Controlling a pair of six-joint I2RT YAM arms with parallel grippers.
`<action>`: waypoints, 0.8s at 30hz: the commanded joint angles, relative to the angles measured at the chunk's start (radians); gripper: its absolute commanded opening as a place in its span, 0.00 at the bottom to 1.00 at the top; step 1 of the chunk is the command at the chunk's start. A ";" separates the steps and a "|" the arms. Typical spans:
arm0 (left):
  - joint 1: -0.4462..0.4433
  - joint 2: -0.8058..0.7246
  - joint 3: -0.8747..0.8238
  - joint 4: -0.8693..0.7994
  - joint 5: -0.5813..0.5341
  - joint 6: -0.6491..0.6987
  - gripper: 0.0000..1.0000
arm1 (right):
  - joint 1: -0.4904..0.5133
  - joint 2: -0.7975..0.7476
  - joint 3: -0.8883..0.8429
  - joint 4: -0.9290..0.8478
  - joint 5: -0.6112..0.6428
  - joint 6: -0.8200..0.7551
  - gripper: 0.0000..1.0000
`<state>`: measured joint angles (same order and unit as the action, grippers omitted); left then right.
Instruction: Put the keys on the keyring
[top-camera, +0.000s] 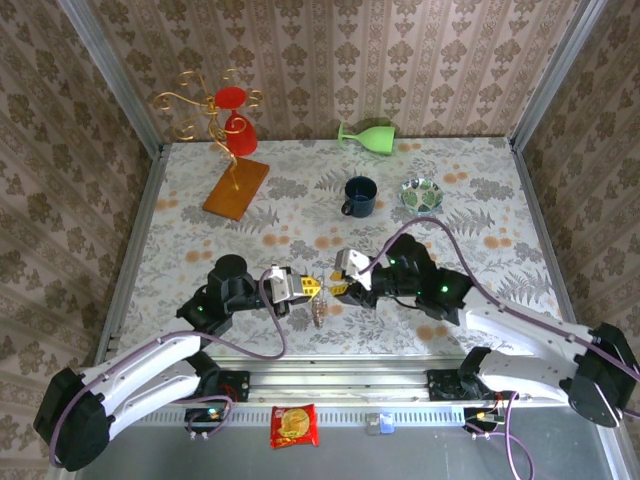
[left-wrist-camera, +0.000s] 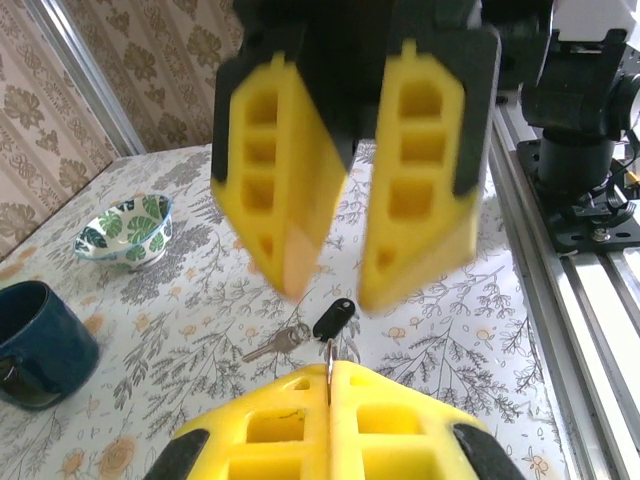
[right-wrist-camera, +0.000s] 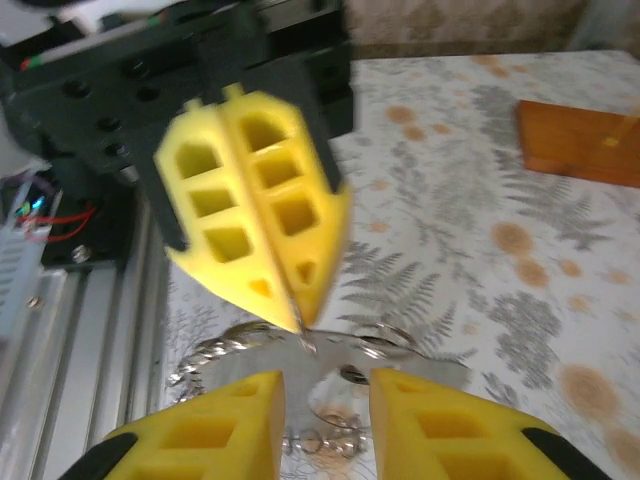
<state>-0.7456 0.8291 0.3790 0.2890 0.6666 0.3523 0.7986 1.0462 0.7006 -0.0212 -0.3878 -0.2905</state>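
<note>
My left gripper (top-camera: 312, 287) is shut, and in the left wrist view a thin silver keyring (left-wrist-camera: 328, 352) stands edge-on, pinched between its yellow fingers (left-wrist-camera: 270, 430). A black-headed key (left-wrist-camera: 333, 318) and a silver key (left-wrist-camera: 275, 343) lie on the tablecloth; from the top camera the keyring's silvery chain dangles below both grippers. My right gripper (top-camera: 338, 288) faces the left one, open, fingertips to either side of the ring. In the right wrist view the keyring (right-wrist-camera: 392, 340) is a blurred silver loop between its open fingers (right-wrist-camera: 220, 440).
A blue mug (top-camera: 360, 196) and a leaf-patterned bowl (top-camera: 422, 194) stand behind the grippers. A green goblet (top-camera: 368, 135) lies at the back wall. The gold wire stand (top-camera: 212, 108) on its wooden base (top-camera: 236, 188) is back left. The metal rail (top-camera: 340, 375) runs along the near edge.
</note>
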 joint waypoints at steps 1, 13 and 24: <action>-0.008 -0.011 0.028 0.001 -0.053 -0.009 0.00 | -0.013 -0.085 -0.030 -0.034 0.227 0.134 0.32; -0.024 0.006 0.049 0.031 -0.192 -0.053 0.00 | -0.042 0.032 0.041 -0.594 0.703 0.901 0.36; -0.037 0.002 0.064 -0.006 -0.212 -0.044 0.00 | -0.078 0.337 0.154 -0.593 0.606 0.919 0.42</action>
<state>-0.7731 0.8463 0.4019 0.2726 0.4656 0.3138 0.7280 1.3296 0.7944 -0.5808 0.2234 0.6098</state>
